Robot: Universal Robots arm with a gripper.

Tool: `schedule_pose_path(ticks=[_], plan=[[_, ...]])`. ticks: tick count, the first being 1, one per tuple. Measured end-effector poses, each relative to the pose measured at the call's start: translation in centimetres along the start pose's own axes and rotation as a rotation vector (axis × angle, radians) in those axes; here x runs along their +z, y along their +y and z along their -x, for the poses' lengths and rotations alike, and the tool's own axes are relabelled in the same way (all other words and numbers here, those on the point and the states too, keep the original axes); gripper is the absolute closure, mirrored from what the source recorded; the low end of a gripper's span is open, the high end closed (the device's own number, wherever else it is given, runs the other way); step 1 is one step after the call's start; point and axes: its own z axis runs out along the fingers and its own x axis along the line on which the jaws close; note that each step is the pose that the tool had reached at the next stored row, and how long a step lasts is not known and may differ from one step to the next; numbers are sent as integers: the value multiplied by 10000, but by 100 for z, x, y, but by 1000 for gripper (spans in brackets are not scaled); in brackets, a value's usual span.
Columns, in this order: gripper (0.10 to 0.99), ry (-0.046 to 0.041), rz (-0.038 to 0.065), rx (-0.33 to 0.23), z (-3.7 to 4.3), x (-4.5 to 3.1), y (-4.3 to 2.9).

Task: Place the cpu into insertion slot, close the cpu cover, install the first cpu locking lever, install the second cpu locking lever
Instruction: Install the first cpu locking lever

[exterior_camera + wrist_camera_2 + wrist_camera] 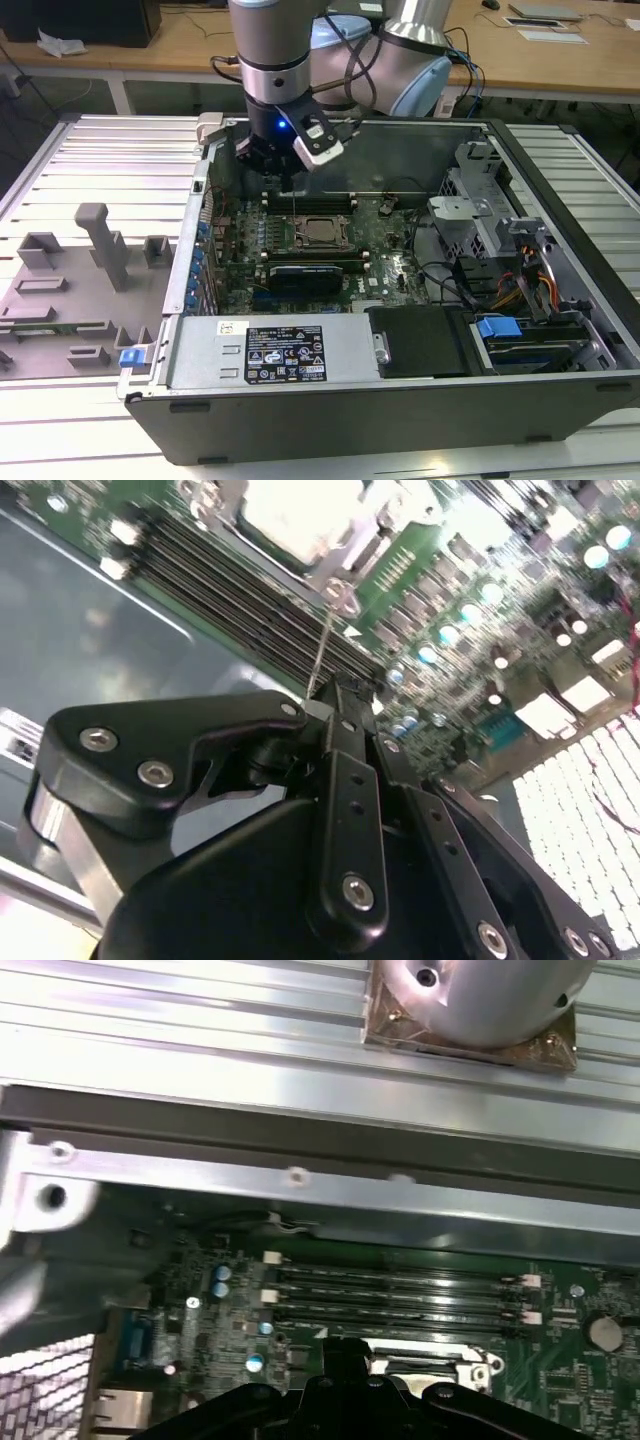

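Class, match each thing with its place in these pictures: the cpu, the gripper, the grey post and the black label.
Things:
1. cpu
2. gripper
3. grey post
4. black label

Places:
A. outside the case, at the exterior view's left
B. on the metal box at the case's near side
C. at the middle of the green motherboard
D. above the motherboard, near the memory slots

Pairs: 1-C, 2-D, 3-A, 4-B
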Motion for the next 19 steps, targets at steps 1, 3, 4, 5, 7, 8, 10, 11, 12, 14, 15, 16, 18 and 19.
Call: schedule_pose_path(ticks=[1,3,4,5,7,8,10,11,12,14,15,16,18,19], plan=[[980,20,1,5,59,3,-11],[980,47,4,11,141,6,-28],[980,65,5,13,196,9,-40],[980,77,5,16,229,10,-46],[980,95,8,19,283,13,-55],[980,100,7,19,297,14,-57],[980,101,9,22,301,14,-58],[980,98,9,22,301,17,-58],[980,61,4,15,301,21,-59],[980,-209,-38,-47,301,24,-59],[980,-467,-72,-104,301,26,-60],[980,-652,-97,-145,300,27,-60],[980,-847,-116,-186,299,33,-61],[980,-847,-116,-186,298,33,-61]])
